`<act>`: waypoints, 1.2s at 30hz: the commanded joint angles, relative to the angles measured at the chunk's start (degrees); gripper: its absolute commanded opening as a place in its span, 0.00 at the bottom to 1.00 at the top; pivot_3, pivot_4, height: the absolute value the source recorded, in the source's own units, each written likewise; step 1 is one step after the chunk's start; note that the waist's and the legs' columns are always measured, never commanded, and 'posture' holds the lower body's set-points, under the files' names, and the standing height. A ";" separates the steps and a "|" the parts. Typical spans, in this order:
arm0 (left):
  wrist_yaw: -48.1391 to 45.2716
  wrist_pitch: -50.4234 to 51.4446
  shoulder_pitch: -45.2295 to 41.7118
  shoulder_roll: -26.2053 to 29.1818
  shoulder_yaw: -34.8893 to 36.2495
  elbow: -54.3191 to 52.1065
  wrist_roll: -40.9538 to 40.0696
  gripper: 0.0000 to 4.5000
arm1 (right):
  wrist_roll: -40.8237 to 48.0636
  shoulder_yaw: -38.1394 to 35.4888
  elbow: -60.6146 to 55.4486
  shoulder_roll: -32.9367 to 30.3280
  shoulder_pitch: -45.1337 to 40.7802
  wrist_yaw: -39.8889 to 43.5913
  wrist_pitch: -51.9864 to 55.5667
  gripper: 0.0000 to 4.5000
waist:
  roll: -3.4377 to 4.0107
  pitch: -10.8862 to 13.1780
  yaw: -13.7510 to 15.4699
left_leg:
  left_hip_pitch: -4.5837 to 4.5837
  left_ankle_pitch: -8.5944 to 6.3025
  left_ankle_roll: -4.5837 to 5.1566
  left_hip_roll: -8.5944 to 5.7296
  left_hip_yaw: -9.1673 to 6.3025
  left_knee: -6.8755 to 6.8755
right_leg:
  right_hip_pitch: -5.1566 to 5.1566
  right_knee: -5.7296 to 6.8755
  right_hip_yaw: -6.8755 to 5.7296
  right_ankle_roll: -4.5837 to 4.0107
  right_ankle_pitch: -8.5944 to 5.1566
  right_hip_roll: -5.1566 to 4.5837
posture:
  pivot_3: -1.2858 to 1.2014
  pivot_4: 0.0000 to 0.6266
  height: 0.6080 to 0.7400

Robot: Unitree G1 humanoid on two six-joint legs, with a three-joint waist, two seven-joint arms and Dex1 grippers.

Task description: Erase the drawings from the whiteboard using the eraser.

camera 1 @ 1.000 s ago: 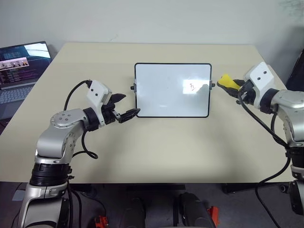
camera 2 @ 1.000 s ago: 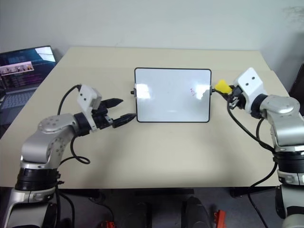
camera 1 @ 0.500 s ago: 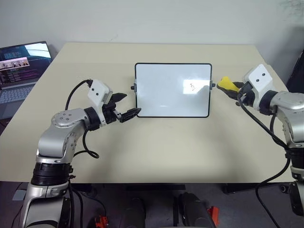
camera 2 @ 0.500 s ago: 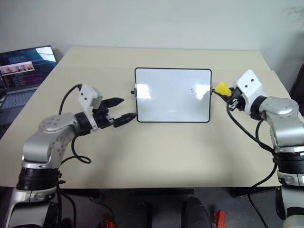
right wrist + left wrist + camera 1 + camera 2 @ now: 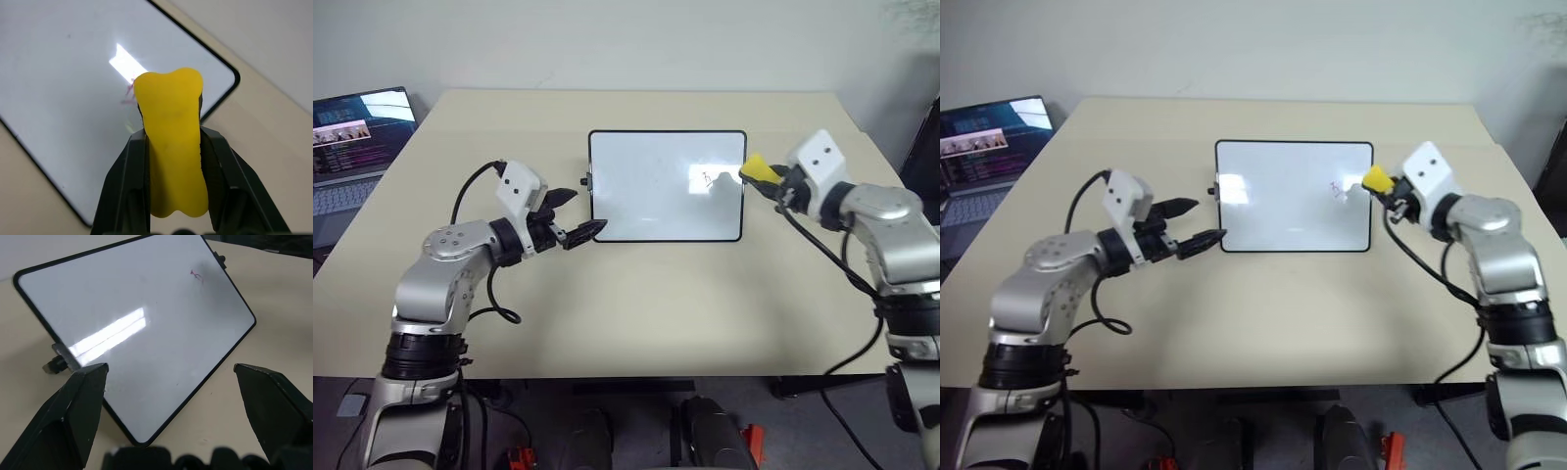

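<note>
Whiteboard [image 5: 667,186] stands propped up at centre of the bench [image 5: 636,313]. Right hand [image 5: 766,176], fingers clamped on the yellow eraser [image 5: 760,168], sits at the board's right edge, eraser just beside the red drawings [image 5: 707,179] at centre right. Left hand [image 5: 572,217], fingers apart and empty, is at the board's lower-left corner.

No printed words, labels or brand marks can be read anywhere here; the only writing is a small red scribble [image 5: 707,179] on the whiteboard [image 5: 646,196], near its right edge, too small and faint to make out as a letter or number, and the laptop [image 5: 352,137] screen at far left shows coloured blocks with no legible text
</note>
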 commanded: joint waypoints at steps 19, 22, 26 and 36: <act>0.42 -0.64 -0.81 -0.94 -0.50 -2.60 0.32 1.00 | -16.82 10.97 41.05 11.82 -19.17 -9.28 -20.77 0.23 | -0.03 -0.03 -0.31 | 0.12 0.01 0.00 0.00 -0.02 0.04 | 0.14 0.04 0.00 -0.05 0.04 0.00 | 0.52 0.24 1.00; 0.41 -0.59 -0.51 -0.68 -0.19 -2.84 0.20 1.00 | -16.99 11.79 40.11 11.57 -16.82 -5.94 -20.86 0.23 | -0.06 -0.06 -0.38 | 0.18 0.00 0.00 -0.01 -0.02 0.17 | 0.23 0.05 0.01 0.00 0.06 0.00 | 0.52 0.24 1.00; 0.38 -0.69 -0.55 -0.42 -0.12 -2.70 0.25 1.00 | -17.67 13.49 37.53 10.50 -13.16 -0.60 -19.86 0.23 | -0.11 -0.15 -0.38 | 0.30 0.00 0.00 0.00 -0.02 0.21 | 0.35 0.11 0.01 0.02 0.06 0.01 | 0.52 0.24 1.00; -0.18 -1.18 -1.18 -0.38 -0.62 -1.98 0.51 1.00 | -17.39 11.91 31.18 8.61 -9.28 2.56 -14.94 0.23 | -0.24 -0.28 -0.27 | 0.31 0.02 0.01 -0.01 -0.02 0.69 | 0.48 0.16 0.02 0.28 0.22 0.02 | 0.52 0.24 1.00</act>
